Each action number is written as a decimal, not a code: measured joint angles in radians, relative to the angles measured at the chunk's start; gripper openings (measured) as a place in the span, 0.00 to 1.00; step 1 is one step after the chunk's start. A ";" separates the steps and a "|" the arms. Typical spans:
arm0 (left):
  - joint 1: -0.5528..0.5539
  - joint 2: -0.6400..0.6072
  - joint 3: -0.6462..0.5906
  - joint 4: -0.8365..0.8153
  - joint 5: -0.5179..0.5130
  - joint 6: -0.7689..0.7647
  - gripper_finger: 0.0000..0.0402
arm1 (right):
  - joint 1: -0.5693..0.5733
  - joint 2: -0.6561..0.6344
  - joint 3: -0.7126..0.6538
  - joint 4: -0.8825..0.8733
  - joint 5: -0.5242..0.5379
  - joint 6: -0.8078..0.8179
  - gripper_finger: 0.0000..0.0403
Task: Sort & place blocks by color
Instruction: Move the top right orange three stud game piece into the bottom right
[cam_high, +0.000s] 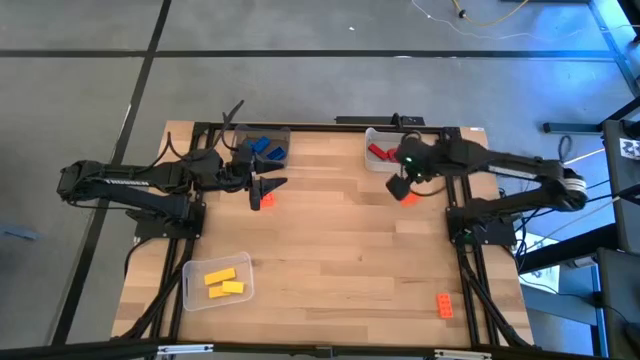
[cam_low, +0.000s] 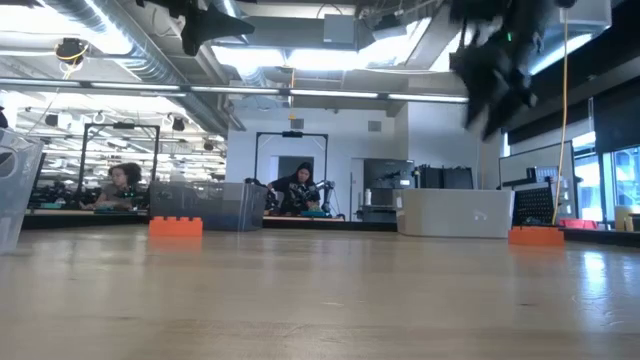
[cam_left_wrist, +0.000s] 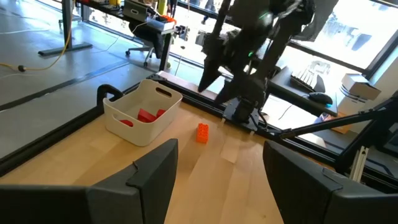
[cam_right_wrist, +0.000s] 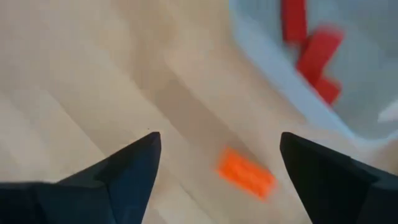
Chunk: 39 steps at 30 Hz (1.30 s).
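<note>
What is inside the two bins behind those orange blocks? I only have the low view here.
Observer: The bin by the left arm holds blue blocks.
Operator: And the other one?
Observer: The white bin by the right arm holds red blocks.
Operator: Any blocks I can't see?
Observer: Yes, a third orange block lies alone on the right arm's side of the table, far from both bins.
</note>
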 joint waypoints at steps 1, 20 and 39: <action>0.000 0.000 0.000 0.000 0.000 0.000 0.57 | -0.025 0.030 0.001 -0.046 -0.033 -0.062 0.82; 0.000 0.000 0.000 0.000 0.000 -0.001 0.57 | -0.085 0.272 -0.280 0.066 0.012 -0.798 0.82; 0.000 0.000 0.000 -0.004 -0.001 0.000 0.57 | -0.084 0.277 -0.340 0.158 -0.020 -0.798 0.41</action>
